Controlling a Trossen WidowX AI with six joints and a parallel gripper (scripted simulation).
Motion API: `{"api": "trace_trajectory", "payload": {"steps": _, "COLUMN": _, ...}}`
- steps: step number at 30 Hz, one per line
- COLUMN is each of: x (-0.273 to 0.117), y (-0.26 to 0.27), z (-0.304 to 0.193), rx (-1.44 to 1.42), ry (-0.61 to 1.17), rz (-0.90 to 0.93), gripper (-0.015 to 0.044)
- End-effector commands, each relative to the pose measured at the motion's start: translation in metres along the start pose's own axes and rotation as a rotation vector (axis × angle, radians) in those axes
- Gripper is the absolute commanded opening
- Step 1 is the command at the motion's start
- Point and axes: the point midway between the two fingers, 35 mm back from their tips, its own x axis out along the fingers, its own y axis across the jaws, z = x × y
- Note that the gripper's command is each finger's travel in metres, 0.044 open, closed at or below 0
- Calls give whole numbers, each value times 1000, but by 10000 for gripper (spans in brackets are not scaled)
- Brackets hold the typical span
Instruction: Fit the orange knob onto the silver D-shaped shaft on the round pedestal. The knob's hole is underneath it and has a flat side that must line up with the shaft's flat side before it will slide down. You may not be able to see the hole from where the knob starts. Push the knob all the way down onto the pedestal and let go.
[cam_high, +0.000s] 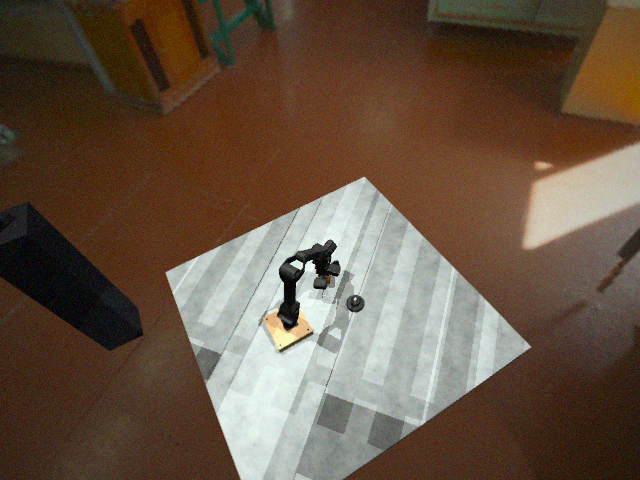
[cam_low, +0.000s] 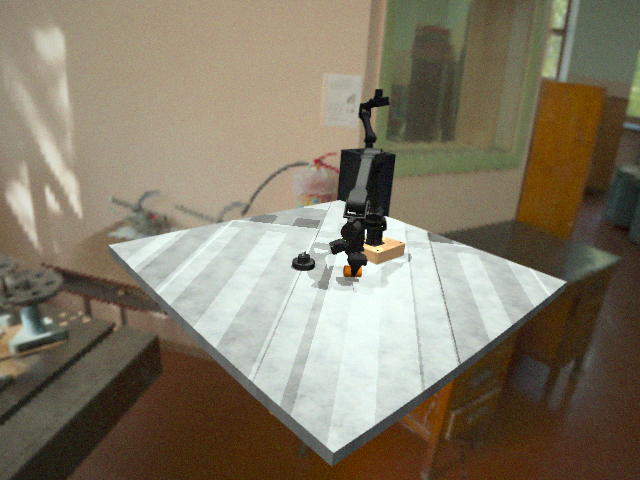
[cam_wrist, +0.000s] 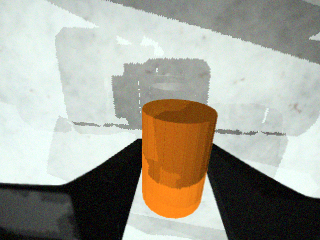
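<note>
In the wrist view the two black, tapering gripper fingers run out of the frame at the bottom. The orange cylindrical knob's (cam_wrist: 175, 160) (cam_low: 349, 271) hole cannot be made out. The silver D-shaped shaft (cam_high: 355, 299) (cam_low: 303, 254) is too small in the top and exterior views for its flat side to be told.

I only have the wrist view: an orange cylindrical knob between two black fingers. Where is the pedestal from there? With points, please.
Observer: The round black pedestal (cam_high: 355, 303) (cam_low: 303, 263) stands on the pale striped tabletop (cam_high: 403, 330) (cam_low: 356, 330), off to one side of the orange cylindrical knob (cam_wrist: 176, 155), not under it.
Operator: Is anything on its shaft yet?
Observer: No, the silver shaft (cam_high: 355, 299) (cam_low: 303, 254) stands bare in the top and exterior views. I can't make out which way its flat side faces.
Operator: And where's the arm's base?
Observer: The arm stands on a light wooden base plate (cam_high: 281, 343) (cam_low: 393, 249), on the same tabletop.
</note>
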Motion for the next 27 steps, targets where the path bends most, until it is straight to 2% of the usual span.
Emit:
{"api": "trace_trajectory", "payload": {"steps": 1, "x": 0, "y": 0, "z": 0, "rx": -131, "ry": 3, "rz": 1, "gripper": 179}}
{"api": "trace_trajectory", "payload": {"steps": 8, "x": 0, "y": 0, "z": 0, "rx": -361, "ry": 3, "rz": 1, "gripper": 179}}
{"api": "trace_trajectory", "payload": {"steps": 16, "x": 0, "y": 0, "z": 0, "rx": -406, "ry": 3, "rz": 1, "gripper": 179}}
{"api": "trace_trajectory", "payload": {"steps": 27, "x": 0, "y": 0, "z": 0, "rx": -784, "ry": 3, "rz": 2, "gripper": 179}}
